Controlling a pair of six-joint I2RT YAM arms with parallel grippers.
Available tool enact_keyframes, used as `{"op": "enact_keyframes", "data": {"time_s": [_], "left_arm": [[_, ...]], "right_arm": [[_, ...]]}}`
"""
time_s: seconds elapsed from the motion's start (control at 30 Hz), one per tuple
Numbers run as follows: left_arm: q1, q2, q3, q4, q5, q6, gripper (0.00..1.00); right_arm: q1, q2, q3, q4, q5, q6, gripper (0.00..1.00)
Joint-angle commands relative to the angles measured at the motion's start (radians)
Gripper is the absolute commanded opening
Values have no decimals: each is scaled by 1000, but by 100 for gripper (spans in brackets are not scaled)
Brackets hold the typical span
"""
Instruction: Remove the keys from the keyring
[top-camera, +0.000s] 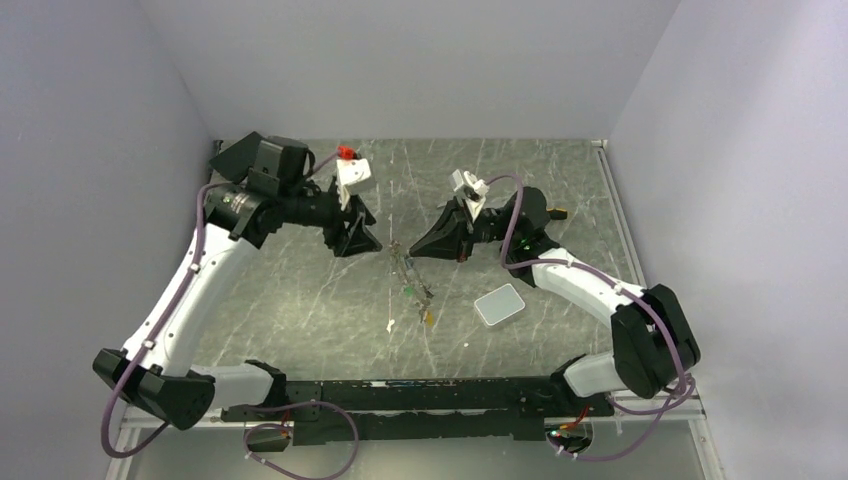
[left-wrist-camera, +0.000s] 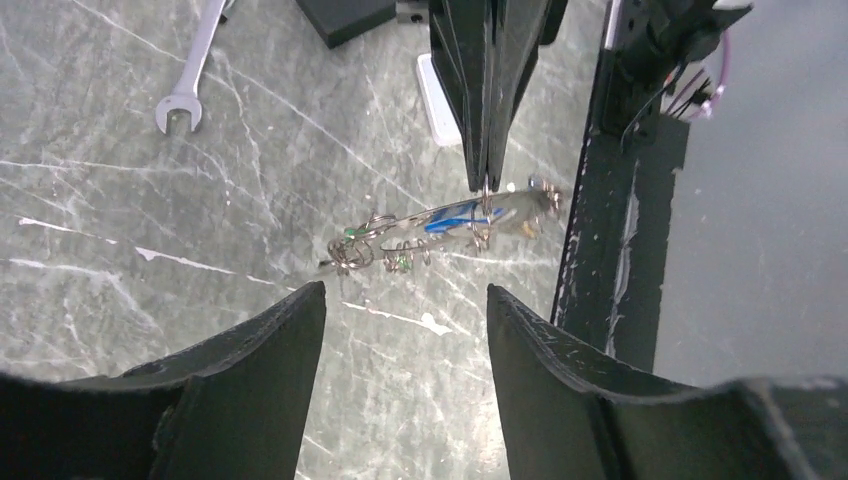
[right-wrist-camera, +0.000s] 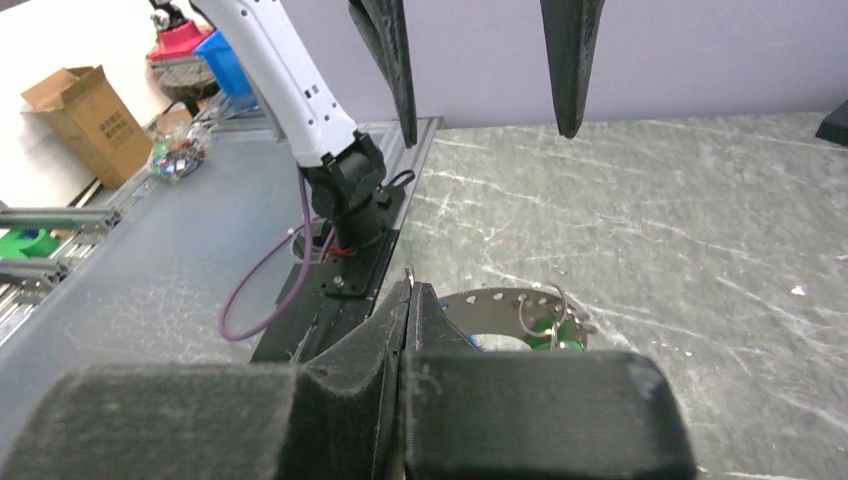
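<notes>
Your right gripper (right-wrist-camera: 410, 292) has its fingers pressed fully together on the wire of the keyring (left-wrist-camera: 440, 218). It holds the ring high over the table (top-camera: 300, 300), between the two arms, which I judge is meant to steady it and present it so the other arm can work a key off. Your left gripper (left-wrist-camera: 405, 295) faces it with fingers spread wide, gripping and touching nothing, the ring lying just beyond its tips. The keys (left-wrist-camera: 352, 252) hang bunched along the wire, green and blue tags among them, so the stripping looks barely begun.
</notes>
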Motion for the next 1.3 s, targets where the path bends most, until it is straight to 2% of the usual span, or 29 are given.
{"op": "enact_keyframes", "data": {"time_s": [0.0, 0.1, 0.2, 0.33, 0.47, 0.83, 1.27], "left_arm": [[64, 89, 109, -108, 137, -19, 63], [108, 158, 155, -114, 184, -27, 59], [137, 161, 106, -48, 268, -7, 55], [138, 127, -29, 192, 382, -92, 51], [138, 100, -182, 426, 464, -186, 42], [138, 108, -284, 554, 539, -242, 33], [135, 117, -360, 756, 558, -427, 34]], "right_arm": [[-8, 32, -5, 209, 82, 138, 0], [-19, 67, -11, 277, 97, 209, 0], [-37, 96, -15, 359, 106, 286, 0], [-43, 132, -13, 443, 110, 350, 0], [-44, 166, -19, 506, 116, 381, 0], [-45, 230, -20, 596, 122, 443, 0], [-45, 266, -13, 661, 153, 528, 0]]}}
